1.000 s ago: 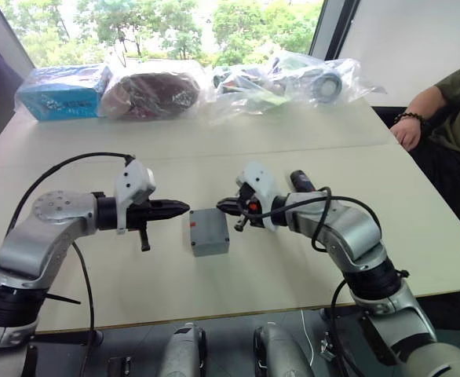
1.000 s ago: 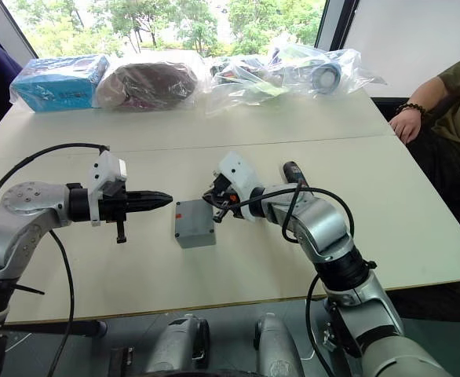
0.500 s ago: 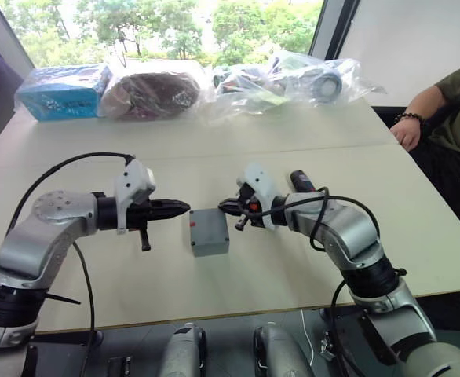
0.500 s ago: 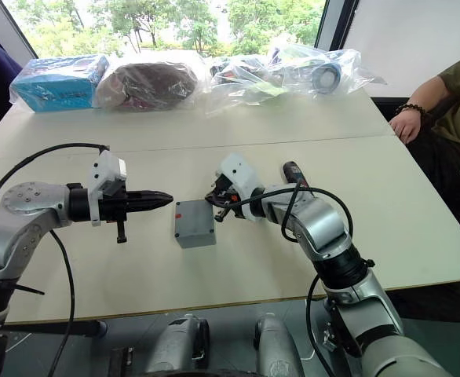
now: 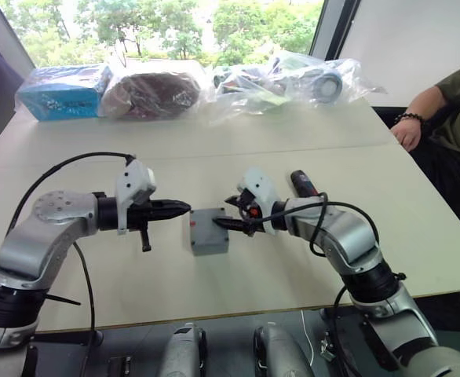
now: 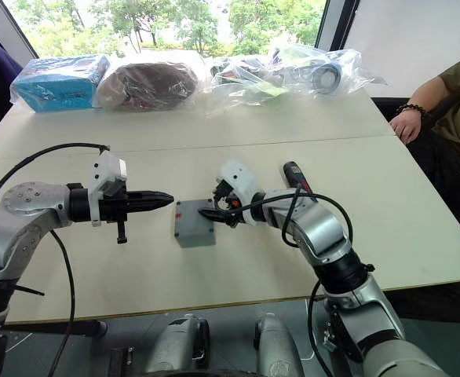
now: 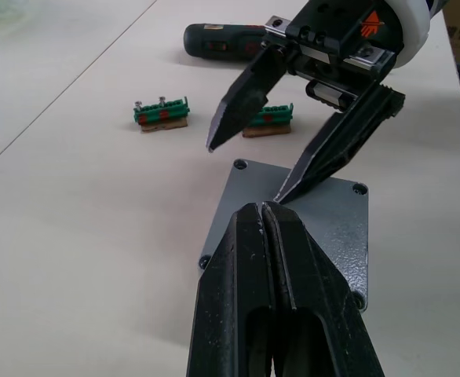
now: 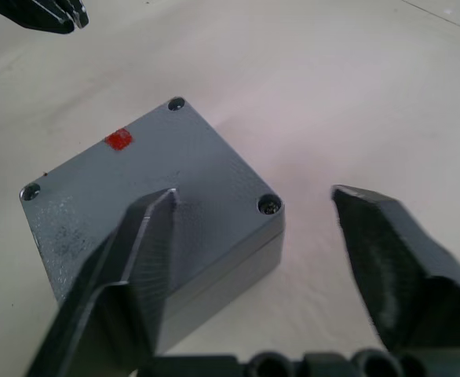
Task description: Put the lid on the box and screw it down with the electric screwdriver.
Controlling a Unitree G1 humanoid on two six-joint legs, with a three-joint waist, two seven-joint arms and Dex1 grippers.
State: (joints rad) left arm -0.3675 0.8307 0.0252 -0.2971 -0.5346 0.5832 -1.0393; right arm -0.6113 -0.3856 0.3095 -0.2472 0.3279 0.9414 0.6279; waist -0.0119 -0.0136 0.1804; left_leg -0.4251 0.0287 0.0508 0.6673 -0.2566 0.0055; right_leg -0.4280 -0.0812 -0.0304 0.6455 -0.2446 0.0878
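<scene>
The small flat square grey metal-look lid sat on top of the small deep square grey box, with a screw hole at each corner and a tiny red mark near one edge. The closed box stood on the pale beige worktop, about midway between its left and right edges and nearer the front edge than the back.

The right gripper, with two black fingers, was spread wide over the lid. One fingertip rested on or just above the lid surface, which of the two could not be told; the other fingertip hung clear beyond the box's edge. It grasped nothing.

The left gripper hovered just beside the box on its left side, its two black fingers pressed together and empty, the tip pointing at the box.

The slim black cylindrical electric screwdriver with a red band lay flat on the worktop, to the right of the box and slightly farther back, untouched by either gripper. Two small green-gold terminal pieces lay on the worktop between the box and the screwdriver.

A large blue packet and several clear plastic bags lined the back edge. A person's hand rested at the right edge
</scene>
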